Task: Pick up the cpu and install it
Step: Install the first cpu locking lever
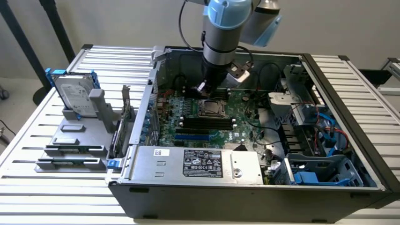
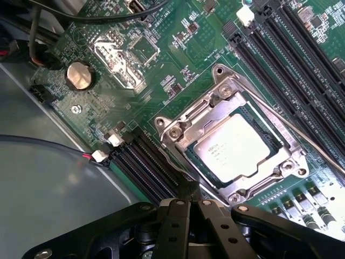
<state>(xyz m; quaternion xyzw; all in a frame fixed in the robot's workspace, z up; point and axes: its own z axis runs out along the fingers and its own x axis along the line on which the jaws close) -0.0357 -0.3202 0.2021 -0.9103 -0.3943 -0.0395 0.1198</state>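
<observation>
The cpu (image 2: 237, 147) lies flat in the socket frame (image 2: 226, 97) on the motherboard (image 1: 206, 123), inside the open computer case (image 1: 250, 197) on the table (image 1: 56, 197). The tool (image 2: 188, 208), pressed together and holding nothing, hangs just beside the socket frame.
</observation>
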